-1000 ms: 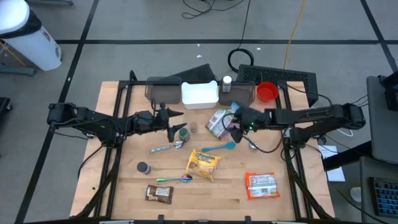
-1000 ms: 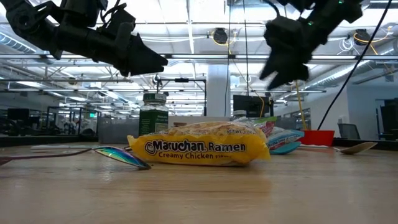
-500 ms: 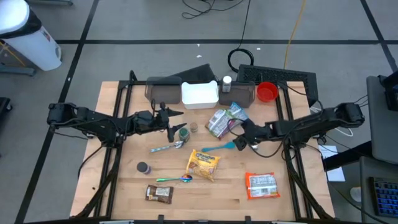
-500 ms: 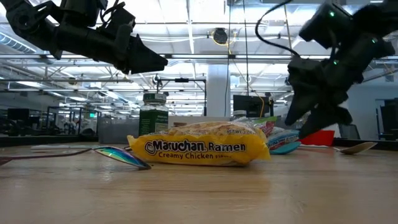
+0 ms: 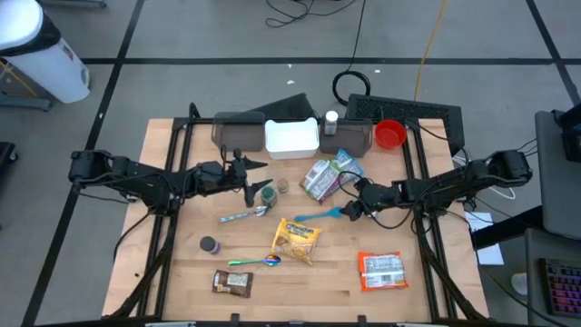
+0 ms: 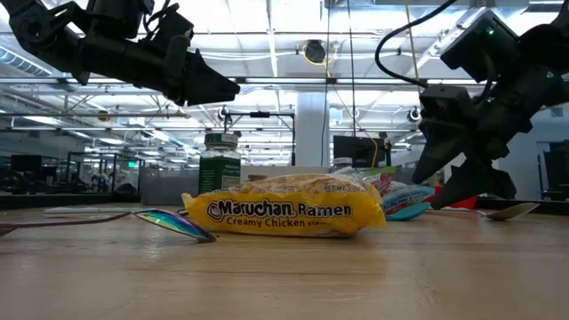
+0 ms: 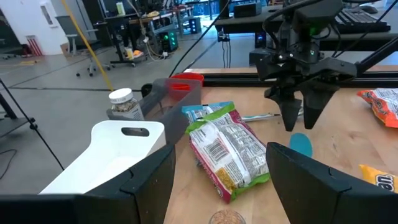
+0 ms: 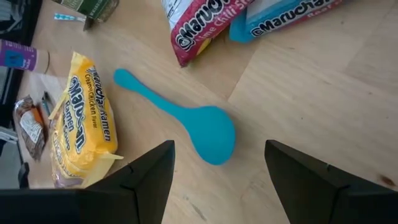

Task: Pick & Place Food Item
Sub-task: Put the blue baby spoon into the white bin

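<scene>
Two hands hung over the desk (image 5: 182,272), both released and grasping nothing. The right hand (image 5: 349,210) hovered just above the bowl of the blue spoon (image 5: 320,215), at about three o'clock from centre. The left hand (image 5: 251,181) waited near nine o'clock, beside a green-lidded jar (image 5: 268,194). The yellow ramen packet (image 5: 298,240) lay at the desk's centre, toward six o'clock from the spoon.

Overhead straight down, table-level across, wrist cameras close forward, all sharing yellow ramen packet (image 5: 297,241)

Yellow Maruchan ramen packet (image 5: 298,241) lies flat at the table's (image 5: 427,300) middle.
</scene>
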